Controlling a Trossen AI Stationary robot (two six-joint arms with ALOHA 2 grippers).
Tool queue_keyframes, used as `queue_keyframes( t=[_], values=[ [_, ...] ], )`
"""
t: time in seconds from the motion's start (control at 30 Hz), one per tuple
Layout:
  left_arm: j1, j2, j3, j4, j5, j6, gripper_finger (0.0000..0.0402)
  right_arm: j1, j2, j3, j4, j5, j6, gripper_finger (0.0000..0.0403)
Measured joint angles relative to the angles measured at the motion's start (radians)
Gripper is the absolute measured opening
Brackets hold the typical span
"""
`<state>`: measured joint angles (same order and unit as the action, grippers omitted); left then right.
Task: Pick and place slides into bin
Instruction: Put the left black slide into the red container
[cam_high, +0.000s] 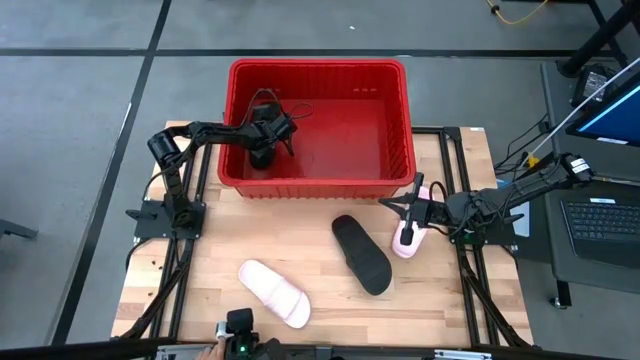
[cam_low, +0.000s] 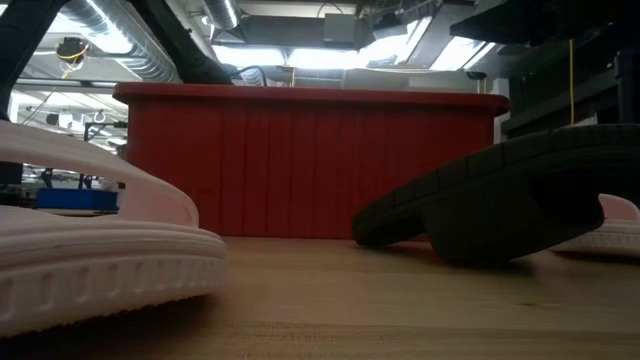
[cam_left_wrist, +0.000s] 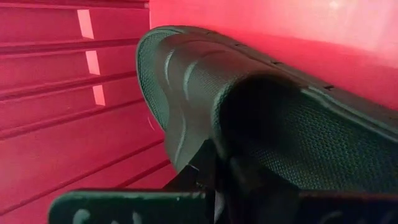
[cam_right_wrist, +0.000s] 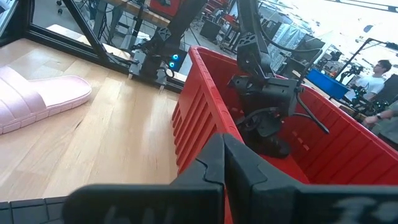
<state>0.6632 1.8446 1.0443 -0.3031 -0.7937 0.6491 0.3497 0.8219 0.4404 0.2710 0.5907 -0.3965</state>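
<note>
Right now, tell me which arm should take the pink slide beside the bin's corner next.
Right. The right gripper sits right by that pink slide, with its fingers shut and nothing between them. The left gripper is down inside the bin, occupied with a black slide.

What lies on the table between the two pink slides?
In the high view, a black slide lies on the table between the pink slide near the front edge and the pink slide by the right tool.

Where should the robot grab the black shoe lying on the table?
By the sides of the black shoe's upturned sole, coming straight down from above. It lies flat on the table, strap arching up, so one finger could probably slip under the strap and one press on top.
</note>
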Motion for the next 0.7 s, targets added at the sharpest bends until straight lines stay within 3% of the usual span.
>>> queue_keyframes(
  t=[0.4,0.7],
  values=[
    [0.0,0.0,0.0,-0.002,0.007,-0.007,0.0008,0.0,0.0,0.0,-0.001,0.0,0.0,0.0004],
    [0.002,0.002,0.0,-0.005,0.023,-0.003,0.0062,0.0,0.0,0.0,-0.002,0.0,0.0,0.0004]
  ],
)
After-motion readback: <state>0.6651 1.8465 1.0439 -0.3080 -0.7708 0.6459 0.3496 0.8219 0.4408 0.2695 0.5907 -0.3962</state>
